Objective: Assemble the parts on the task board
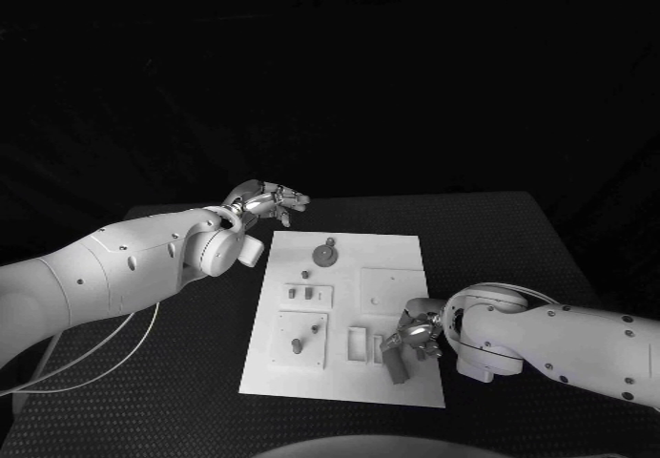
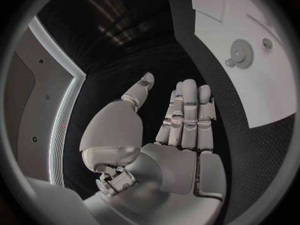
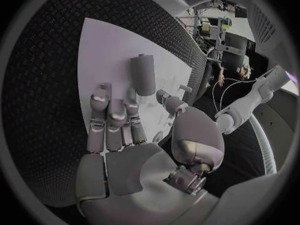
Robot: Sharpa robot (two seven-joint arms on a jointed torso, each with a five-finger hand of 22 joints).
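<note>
A: Where is the board?

B: The white task board [image 1: 392, 253] lies flat in the middle of the black table [image 1: 165, 382], its long side running away from the robot.

A: And the parts on it?

B: A round gear [image 1: 324, 254] sits near the far end, with a small peg [image 1: 332, 239] just beyond it. Nearer, on the robot's left half, a few small pegs [image 1: 307, 293] stand in a raised block. At the near edge a dark cylinder [image 1: 396, 366] is in the right hand.

A: What is the right hand doing?

B: The right hand [image 1: 416, 334] is down over the near right part of the board. In the right wrist view its fingers [image 3: 109, 117] are curled above the board, the cylinder [image 3: 143, 74] reaching past the fingertips. The hand holds the cylinder by its end, between thumb and fingers.

A: The left hand?

B: The left hand [image 1: 270, 203] hovers off the board, past its far left corner. Its fingers [image 2: 187, 110] are straight, thumb apart, with nothing in them
</note>
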